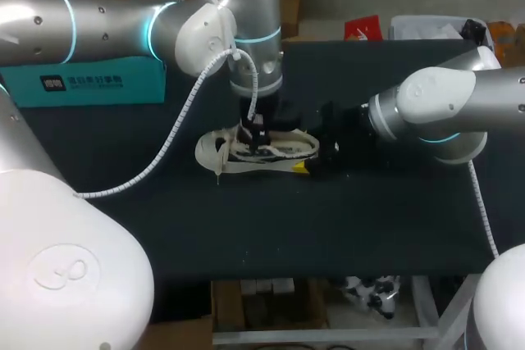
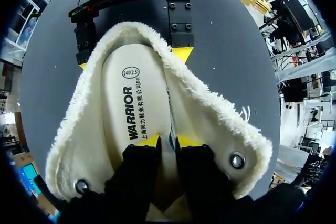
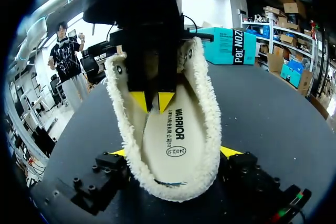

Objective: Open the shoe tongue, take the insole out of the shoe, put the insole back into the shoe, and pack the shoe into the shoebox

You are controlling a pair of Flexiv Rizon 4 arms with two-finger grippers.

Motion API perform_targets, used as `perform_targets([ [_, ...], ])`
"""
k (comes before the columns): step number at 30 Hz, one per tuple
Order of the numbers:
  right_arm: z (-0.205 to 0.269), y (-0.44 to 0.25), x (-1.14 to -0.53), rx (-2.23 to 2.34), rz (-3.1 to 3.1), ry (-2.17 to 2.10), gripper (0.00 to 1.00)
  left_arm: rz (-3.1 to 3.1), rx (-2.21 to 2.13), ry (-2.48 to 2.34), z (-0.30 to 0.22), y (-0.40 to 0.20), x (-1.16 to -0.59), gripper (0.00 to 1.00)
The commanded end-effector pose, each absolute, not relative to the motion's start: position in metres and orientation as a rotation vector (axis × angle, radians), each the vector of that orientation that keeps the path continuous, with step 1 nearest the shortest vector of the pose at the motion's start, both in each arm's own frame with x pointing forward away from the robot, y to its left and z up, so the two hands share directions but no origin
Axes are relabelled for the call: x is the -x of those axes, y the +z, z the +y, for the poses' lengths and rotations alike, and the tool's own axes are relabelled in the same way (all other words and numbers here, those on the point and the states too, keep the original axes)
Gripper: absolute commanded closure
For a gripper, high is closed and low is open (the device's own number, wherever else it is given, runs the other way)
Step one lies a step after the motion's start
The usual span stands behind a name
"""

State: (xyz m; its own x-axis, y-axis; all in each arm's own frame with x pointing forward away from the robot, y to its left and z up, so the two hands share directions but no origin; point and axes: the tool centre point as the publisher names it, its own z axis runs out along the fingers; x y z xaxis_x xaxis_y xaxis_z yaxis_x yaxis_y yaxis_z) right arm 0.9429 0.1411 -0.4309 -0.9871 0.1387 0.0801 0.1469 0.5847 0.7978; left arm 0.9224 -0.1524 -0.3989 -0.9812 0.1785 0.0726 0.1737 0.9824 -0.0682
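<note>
A white, fleece-lined shoe (image 1: 262,153) lies on its sole in the middle of the black table, toe to the left. Its white insole (image 2: 131,103) lies flat inside. My left gripper (image 2: 168,141) reaches down into the shoe's mouth. Its fingers stand a narrow gap apart, over the insole's edge near the tongue end. In the right wrist view the left gripper (image 3: 152,100) hangs above the insole (image 3: 178,135). My right gripper (image 3: 173,152) straddles the heel, a yellow fingertip (image 3: 231,152) pressed against each side of the fleece collar. The teal shoebox (image 1: 90,84) stands at the back left.
Loose laces (image 1: 217,157) trail off the shoe's toe end. Bare black tabletop (image 1: 328,219) stretches in front of the shoe to the front edge. My left arm comes across above the shoebox.
</note>
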Motion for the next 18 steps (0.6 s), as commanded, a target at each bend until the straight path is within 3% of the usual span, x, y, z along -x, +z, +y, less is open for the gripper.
perform_targets([
  [1,0.141,-0.441,-0.946,0.254,-2.787,-1.411,1.00,-3.073,0.260,0.095,-0.158,-0.423,-0.916,0.73],
  [18,0.141,-0.441,-0.946,0.254,-2.787,-1.411,1.00,-3.217,0.276,0.119,-0.164,-0.484,-0.962,0.69],
])
